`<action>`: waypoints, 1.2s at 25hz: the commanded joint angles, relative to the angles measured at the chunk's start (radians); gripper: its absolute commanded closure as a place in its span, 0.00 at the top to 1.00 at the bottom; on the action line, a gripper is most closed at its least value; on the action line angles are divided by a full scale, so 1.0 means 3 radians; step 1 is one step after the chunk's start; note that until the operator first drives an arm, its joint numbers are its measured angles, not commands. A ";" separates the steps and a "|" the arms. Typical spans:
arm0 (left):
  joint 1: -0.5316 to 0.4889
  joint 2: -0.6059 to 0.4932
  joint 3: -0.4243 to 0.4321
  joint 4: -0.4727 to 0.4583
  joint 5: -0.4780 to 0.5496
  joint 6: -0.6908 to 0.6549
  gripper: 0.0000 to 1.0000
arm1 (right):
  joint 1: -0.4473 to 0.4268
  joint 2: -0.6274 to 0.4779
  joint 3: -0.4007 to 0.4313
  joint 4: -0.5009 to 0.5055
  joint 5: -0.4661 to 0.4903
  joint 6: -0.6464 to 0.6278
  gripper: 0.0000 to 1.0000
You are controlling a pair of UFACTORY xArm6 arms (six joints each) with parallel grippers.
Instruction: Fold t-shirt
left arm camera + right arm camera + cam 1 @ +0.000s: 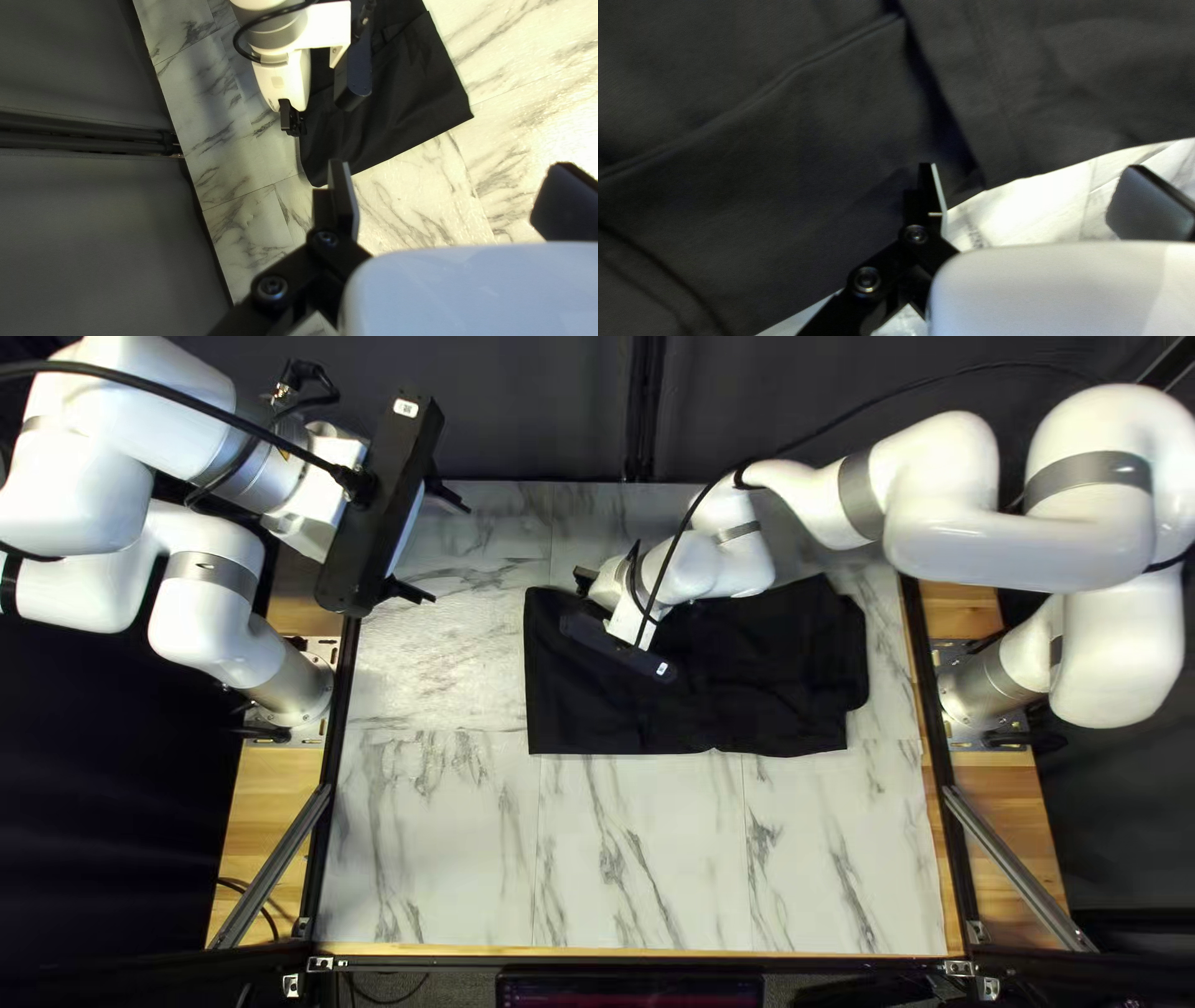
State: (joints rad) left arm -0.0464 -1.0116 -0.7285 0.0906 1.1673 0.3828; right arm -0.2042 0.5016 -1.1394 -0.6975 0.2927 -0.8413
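- Black fabric t-shirt (772,697), seemingly part-folded: on white marbled surface (623,871), toward 1 o'clock from centre.
- My black two-fingered right tool (1033,168): wide open, empty, near t-shirt's 10 o'clock edge.
- My left tool (450,165): also open and empty, but well away from the t-shirt.
- Next: likely grip there, fold toward 3 o'clock.

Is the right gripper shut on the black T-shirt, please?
No, the right gripper is open, its fingers apart, pinching none of the black T-shirt.

bright glare on the tabletop (554,134)
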 commanded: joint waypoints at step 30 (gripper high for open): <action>0.0000 0.0000 0.0000 0.0000 0.0000 0.0000 1.00 | 0.0247 -0.0321 0.0201 -0.0295 0.0256 0.0447 0.00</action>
State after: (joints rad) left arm -0.0464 -1.0116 -0.7285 0.0906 1.1673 0.3828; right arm -0.1444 0.4219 -1.0882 -0.7848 0.3483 -0.7225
